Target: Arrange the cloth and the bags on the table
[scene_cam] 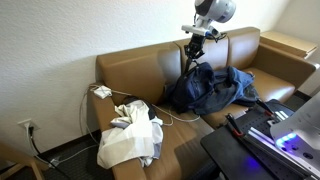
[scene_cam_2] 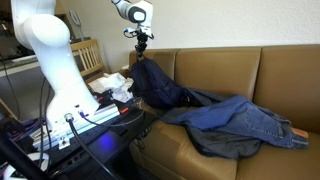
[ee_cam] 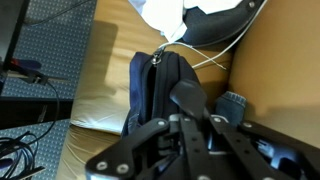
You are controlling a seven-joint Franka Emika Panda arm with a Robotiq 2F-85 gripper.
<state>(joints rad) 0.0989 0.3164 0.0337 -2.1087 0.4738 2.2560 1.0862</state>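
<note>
A dark blue bag (scene_cam: 197,80) (scene_cam_2: 152,82) slants up from the brown couch, lifted by its top. My gripper (scene_cam: 195,42) (scene_cam_2: 140,43) is above it and shut on the bag's top. In the wrist view the closed fingers (ee_cam: 186,97) sit against the dark blue bag (ee_cam: 150,85). Blue jeans cloth (scene_cam_2: 243,121) (scene_cam: 228,88) lies spread on the couch seat beside the bag; a bit of it shows in the wrist view (ee_cam: 236,106). White cloth lies at the couch's other end.
The brown leather couch (scene_cam: 135,65) (scene_cam_2: 215,70) stands against the wall. A white cable (scene_cam: 150,105) runs across its seat from a charger on the armrest (scene_cam: 102,91). A black table with lit electronics (scene_cam: 265,140) (scene_cam_2: 95,135) stands in front. A wooden chair (scene_cam_2: 85,55) is behind.
</note>
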